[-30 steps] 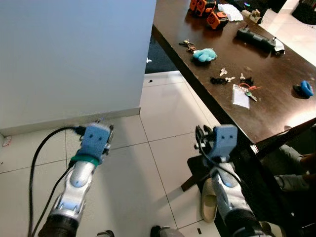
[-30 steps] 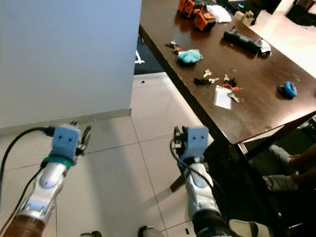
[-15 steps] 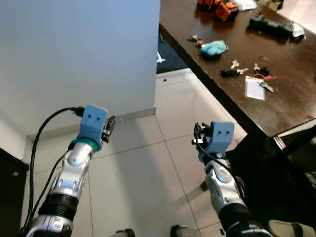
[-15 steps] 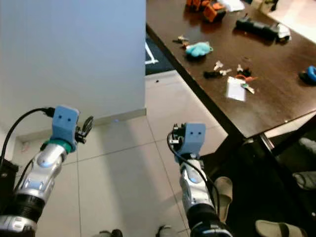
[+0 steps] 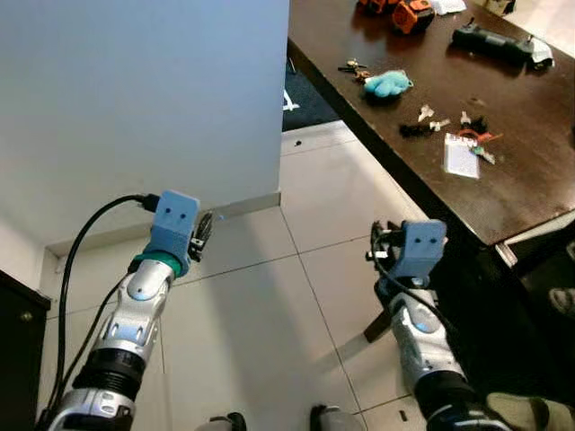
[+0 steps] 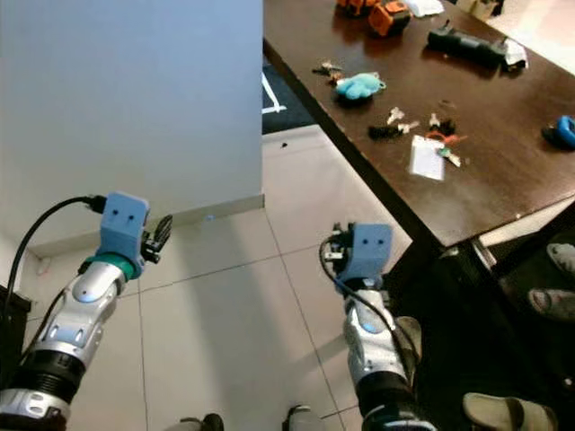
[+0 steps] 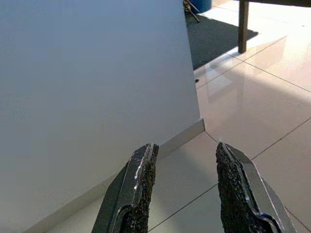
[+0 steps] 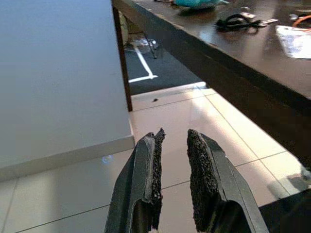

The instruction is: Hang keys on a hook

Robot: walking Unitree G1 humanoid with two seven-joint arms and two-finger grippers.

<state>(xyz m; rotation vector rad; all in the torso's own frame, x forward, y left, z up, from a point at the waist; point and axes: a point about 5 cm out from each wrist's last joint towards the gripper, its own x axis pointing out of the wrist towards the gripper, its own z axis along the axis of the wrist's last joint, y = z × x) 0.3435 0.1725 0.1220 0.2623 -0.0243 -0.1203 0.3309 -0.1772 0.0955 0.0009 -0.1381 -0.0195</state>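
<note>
Going L to R, w/ the white wall (image 5: 135,99) as the anchor. Left end effector (image 7: 184,187) sits low in front of the wall's baseboard, over the tiled floor (image 5: 260,323). Its fingers (image 7: 141,179) are spread w/ a clear gap, nothing between them. A black cable (image 5: 76,260) loops off that wrist.

Right of the wall's corner, the right end effector (image 8: 171,177) also hangs over the tiles, just short of the near edge of the dark wooden counter (image 5: 530,189). Fingers are only slightly parted, narrow slit between the pads, nothing in there either.

The counter runs off to the right of the wall. Keys are all lying on it, well apart from both end effectors:
- a small key bunch (image 5: 350,66) just beside a teal plush toy (image 5: 388,84)
- further right, loose keys w/ a black fob (image 5: 420,123)
- another set w/ an orange ring (image 5: 476,144) touching a white card (image 5: 460,157)

At the far end of the counter are orange tools (image 5: 404,11) and a black gadget (image 5: 499,45); can't tell what exactly. A blue object (image 6: 559,131) sits at the counter's right side.
</note>
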